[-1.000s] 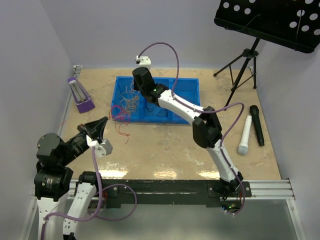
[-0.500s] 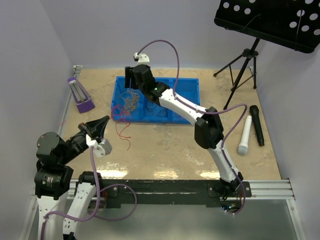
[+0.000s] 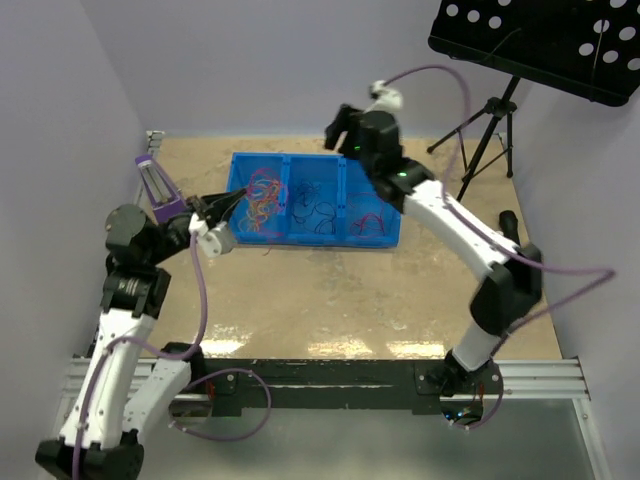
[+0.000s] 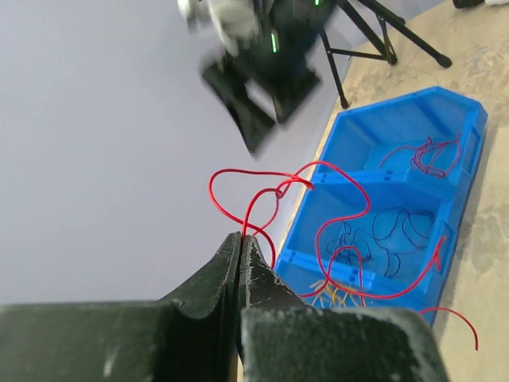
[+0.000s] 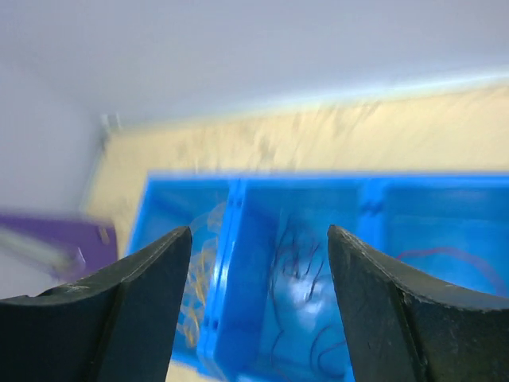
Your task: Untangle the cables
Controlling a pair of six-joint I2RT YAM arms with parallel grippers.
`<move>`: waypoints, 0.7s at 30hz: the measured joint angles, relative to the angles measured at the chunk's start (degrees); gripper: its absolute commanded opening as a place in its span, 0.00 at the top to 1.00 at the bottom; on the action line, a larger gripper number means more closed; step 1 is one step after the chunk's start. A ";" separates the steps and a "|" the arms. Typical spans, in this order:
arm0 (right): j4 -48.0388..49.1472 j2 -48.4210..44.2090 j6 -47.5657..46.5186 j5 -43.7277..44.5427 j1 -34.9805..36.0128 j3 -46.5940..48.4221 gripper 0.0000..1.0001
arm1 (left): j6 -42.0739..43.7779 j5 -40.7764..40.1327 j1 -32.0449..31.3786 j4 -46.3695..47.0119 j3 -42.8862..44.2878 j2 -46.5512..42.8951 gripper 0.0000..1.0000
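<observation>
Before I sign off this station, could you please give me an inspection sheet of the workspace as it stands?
Surface: mottled sandy beige tabletop.
Job's things: blue plastic three-compartment bin; yellow, orange and red wire clump in its left compartment, dark thin wires in the middle, red wires in the right.
Clutter: purple wedge-shaped tool beside the bin's left end.
Grippers: left gripper shut on a thin red wire that loops over the bin; right gripper open, holding nothing, raised and looking down on the bin.
Cables: purple arm leads hang outside the bin.
Surroundings: pale walls; black perforated music stand on a tripod, far right.
</observation>
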 measured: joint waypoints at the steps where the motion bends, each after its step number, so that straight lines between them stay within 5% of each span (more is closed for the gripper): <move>1: 1.03 -4.20 0.44 1.36 -1.31 -2.19 0.27 | -0.07 -0.11 -0.92 2.03 0.02 2.23 1.00; 9: 5.73 -31.52 2.56 11.76 -7.04 -17.90 0.27 | 3.10 -2.69 -15.17 11.15 5.38 24.72 1.00; 21: -1.38 -35.91 4.39 16.28 -7.21 -28.52 0.27 | -0.74 -7.30 -24.46 31.61 19.37 45.88 1.00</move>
